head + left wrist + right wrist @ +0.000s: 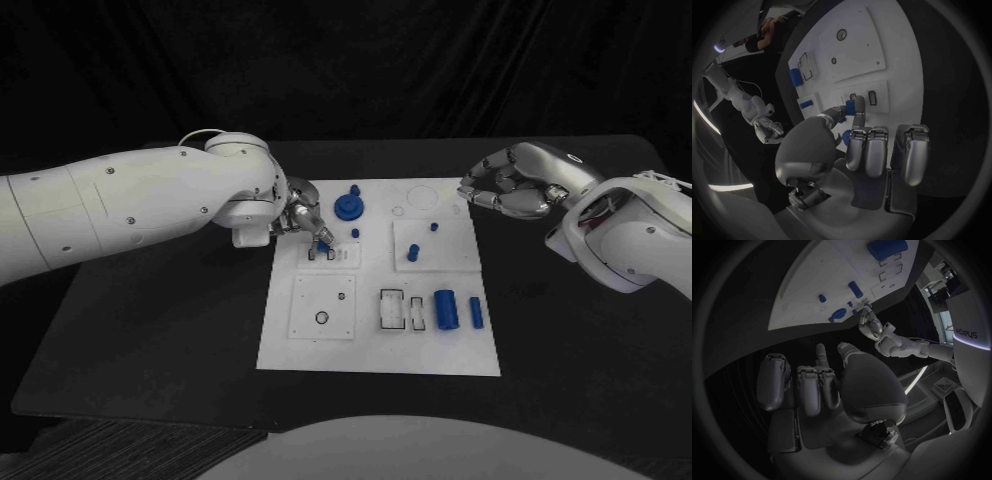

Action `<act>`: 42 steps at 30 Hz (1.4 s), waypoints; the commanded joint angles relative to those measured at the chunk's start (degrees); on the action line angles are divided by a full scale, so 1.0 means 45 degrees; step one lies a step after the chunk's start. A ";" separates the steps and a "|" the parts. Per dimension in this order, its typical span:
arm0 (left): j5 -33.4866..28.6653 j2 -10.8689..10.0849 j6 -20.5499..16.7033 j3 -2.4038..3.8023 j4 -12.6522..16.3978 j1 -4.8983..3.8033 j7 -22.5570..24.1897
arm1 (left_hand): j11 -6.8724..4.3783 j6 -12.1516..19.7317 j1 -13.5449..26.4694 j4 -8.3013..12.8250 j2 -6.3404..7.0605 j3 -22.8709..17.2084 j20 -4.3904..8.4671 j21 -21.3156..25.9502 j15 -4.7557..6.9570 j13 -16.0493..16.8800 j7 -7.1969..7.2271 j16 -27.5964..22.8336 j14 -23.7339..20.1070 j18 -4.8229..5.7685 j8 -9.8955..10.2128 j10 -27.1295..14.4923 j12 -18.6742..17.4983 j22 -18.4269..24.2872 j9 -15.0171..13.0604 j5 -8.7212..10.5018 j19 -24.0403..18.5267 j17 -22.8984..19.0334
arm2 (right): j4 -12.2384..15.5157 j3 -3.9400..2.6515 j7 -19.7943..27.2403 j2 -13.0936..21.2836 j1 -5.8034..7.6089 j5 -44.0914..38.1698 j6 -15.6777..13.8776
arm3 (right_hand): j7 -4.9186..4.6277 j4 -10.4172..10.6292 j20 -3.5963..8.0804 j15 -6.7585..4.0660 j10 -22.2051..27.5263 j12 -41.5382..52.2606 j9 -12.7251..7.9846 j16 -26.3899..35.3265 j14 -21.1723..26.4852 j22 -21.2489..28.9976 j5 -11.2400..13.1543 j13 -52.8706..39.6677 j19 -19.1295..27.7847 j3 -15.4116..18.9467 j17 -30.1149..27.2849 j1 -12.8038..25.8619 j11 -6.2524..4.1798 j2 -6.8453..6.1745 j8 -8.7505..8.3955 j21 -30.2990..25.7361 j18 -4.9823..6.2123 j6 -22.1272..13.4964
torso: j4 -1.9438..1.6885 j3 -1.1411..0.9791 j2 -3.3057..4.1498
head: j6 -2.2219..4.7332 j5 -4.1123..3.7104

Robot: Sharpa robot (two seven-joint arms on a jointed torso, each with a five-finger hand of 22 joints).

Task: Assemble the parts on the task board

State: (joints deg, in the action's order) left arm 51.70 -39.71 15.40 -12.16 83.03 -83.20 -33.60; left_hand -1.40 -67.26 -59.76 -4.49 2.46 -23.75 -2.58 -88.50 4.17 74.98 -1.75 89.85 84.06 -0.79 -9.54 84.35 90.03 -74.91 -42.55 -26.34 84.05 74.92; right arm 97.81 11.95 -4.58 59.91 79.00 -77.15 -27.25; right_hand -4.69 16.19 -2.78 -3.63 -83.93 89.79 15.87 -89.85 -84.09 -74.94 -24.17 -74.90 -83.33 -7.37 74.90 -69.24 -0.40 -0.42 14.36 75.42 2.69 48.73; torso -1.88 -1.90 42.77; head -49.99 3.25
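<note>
White task board (433, 352) flat at centre of black table (159, 350); left hand (300, 222) at board's left edge, over far-left quarter; small blue part (323, 237) pinched between thumb and a fingertip, held just above a small plate with two slots (330, 253); same pinch seen from left wrist view, blue part (849, 107) at tip of extended finger (859, 107), remaining fingers curled toward palm; contact between part and slots cannot be told.

Right hand (508, 186) off board's far-right corner, above bare table; fingers curled inward, nothing seen in them; right wrist view shows same hand (826, 385) with fingers folded, no part held.

On board: round blue knob-shaped part (348, 207) at far middle, just beside left hand; two small blue pegs (414, 250) standing on a square plate (428, 243) right of centre; blue cylinder (446, 308) and thinner blue bar (476, 312) lying side by side near right edge, apart from each other; rectangular recesses (392, 309) just left of cylinder; square plate with small holes (323, 306) at near left.
</note>
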 commanded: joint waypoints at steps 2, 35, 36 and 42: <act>-0.0350 0.0035 -0.0044 0.0007 0.0001 0.0022 -0.0078 | -0.0054 -0.0077 0.0137 0.1281 -0.0042 -0.1427 0.0004 0.0020 -0.0040 0.3339 -0.0024 0.0034 0.1320 0.0048 0.0071 0.1256 -0.0007 -0.3099 -0.0010 0.0091 0.0942 0.3352 | 0.0003 -0.0008 -0.0220 0.0004 -0.0042 -0.0017 0.0077 | -0.0057 -0.0002 -0.0001 -0.0002 -0.1349 0.0046 -0.0013 -0.0034 -0.1313 -0.2333 -0.0034 -0.3355 0.0071 -0.0106 0.3355 -0.0136 0.0018 -0.0032 -0.0080 -0.0048 0.0161 -0.0037 | -0.0005 0.0006 0.0002 | -0.0003 -0.0011; -0.0349 0.0224 -0.0286 0.0004 -0.0171 0.0320 0.0099 | -0.0035 0.0003 0.0267 0.1212 -0.0192 -0.1477 0.0001 0.0120 -0.0052 0.3339 -0.0046 0.0034 0.1320 0.0014 0.0166 0.1256 -0.0007 -0.3034 -0.0019 0.0360 0.0845 0.3352 | -0.0027 -0.0008 -0.0178 0.0004 -0.0121 -0.0017 -0.0008 | -0.0058 -0.0021 -0.0001 -0.0003 -0.1349 0.0046 -0.0023 -0.0034 -0.1313 -0.2302 -0.0094 -0.3355 0.0120 -0.0135 0.3355 -0.0211 0.0016 -0.0049 -0.0083 -0.0158 0.0183 -0.0033 | 0.0039 -0.0005 -0.0007 | -0.0003 0.0138; -0.0349 0.0223 -0.0287 0.0004 -0.0175 0.0324 0.0100 | -0.0035 0.0003 0.0267 0.1212 -0.0192 -0.1477 0.0001 0.0120 -0.0052 0.3339 -0.0046 0.0034 0.1320 0.0014 0.0166 0.1256 -0.0007 -0.3034 -0.0019 0.0360 0.0845 0.3352 | -0.0028 -0.0008 -0.0178 0.0005 -0.0121 -0.0017 -0.0008 | -0.0058 -0.0021 -0.0001 -0.0003 -0.1349 0.0046 -0.0023 -0.0034 -0.1313 -0.2302 -0.0094 -0.3355 0.0120 -0.0135 0.3355 -0.0211 0.0016 -0.0049 -0.0083 -0.0158 0.0183 -0.0033 | 0.0044 -0.0005 -0.0004 | -0.0003 0.0144; -0.0349 0.0221 -0.0254 0.0004 -0.0191 0.0346 0.0098 | -0.0035 0.0003 0.0267 0.1212 -0.0192 -0.1477 0.0001 0.0120 -0.0052 0.3339 -0.0046 0.0034 0.1320 0.0014 0.0166 0.1256 -0.0007 -0.3034 -0.0019 0.0360 0.0845 0.3352 | -0.0032 -0.0008 -0.0178 0.0009 -0.0128 -0.0017 0.0007 | -0.0060 -0.0021 -0.0001 -0.0003 -0.1349 0.0046 -0.0026 -0.0034 -0.1313 -0.2289 -0.0112 -0.3355 0.0139 -0.0141 0.3355 -0.0226 0.0017 -0.0054 -0.0083 -0.0200 0.0192 -0.0031 | 0.0031 0.0004 -0.0002 | -0.0003 0.0144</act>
State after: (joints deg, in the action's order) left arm 50.55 -38.78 14.39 -12.18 82.13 -81.76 -33.84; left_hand -1.50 -67.04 -58.59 -2.84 2.10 -26.35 -2.58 -88.27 4.17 74.98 -1.97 89.85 84.06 -0.80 -9.09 84.25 90.03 -74.91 -42.58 -24.79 84.05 74.91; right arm 97.65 11.94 -4.61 59.90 78.56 -77.15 -27.14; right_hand -4.69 16.20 -2.76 -3.63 -83.93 89.80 15.83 -89.85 -84.10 -74.91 -24.39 -74.90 -83.04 -7.69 74.90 -69.54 -0.40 -0.61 14.36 74.88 2.69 48.73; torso -1.70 -1.89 42.74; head -49.99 3.88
